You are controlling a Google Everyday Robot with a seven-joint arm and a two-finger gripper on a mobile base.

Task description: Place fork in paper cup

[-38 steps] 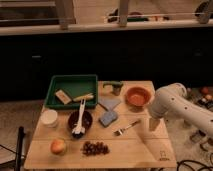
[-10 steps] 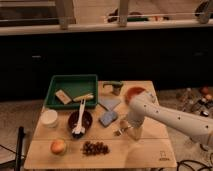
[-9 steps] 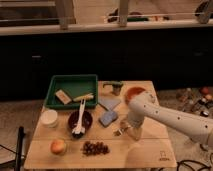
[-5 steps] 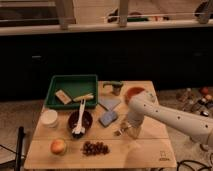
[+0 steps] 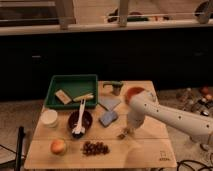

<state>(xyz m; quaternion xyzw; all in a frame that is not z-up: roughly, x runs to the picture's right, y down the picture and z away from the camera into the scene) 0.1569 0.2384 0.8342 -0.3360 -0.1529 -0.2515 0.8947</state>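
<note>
My gripper [image 5: 124, 132] hangs from the white arm [image 5: 150, 110] and is down at the tabletop, right of the table's middle, where the fork lay. The fork is held between the gripper's closed fingers. The paper cup [image 5: 49, 118], short, white and plain, stands near the left edge of the table. It is well to the left of the gripper, with the dark bowl [image 5: 80, 121] between them.
A white plastic utensil [image 5: 80, 117] rests in the dark bowl. A green tray [image 5: 72, 81] sits at the back left. Two blue-grey pads [image 5: 109, 117], a green mug [image 5: 115, 87] and an orange bowl [image 5: 133, 93] are near the arm. A peach [image 5: 58, 146] and grapes [image 5: 95, 147] lie in front.
The arm swung in from the right edge to the table's middle and came down over the fork, which showed before. In the last second it has hardly moved.
</note>
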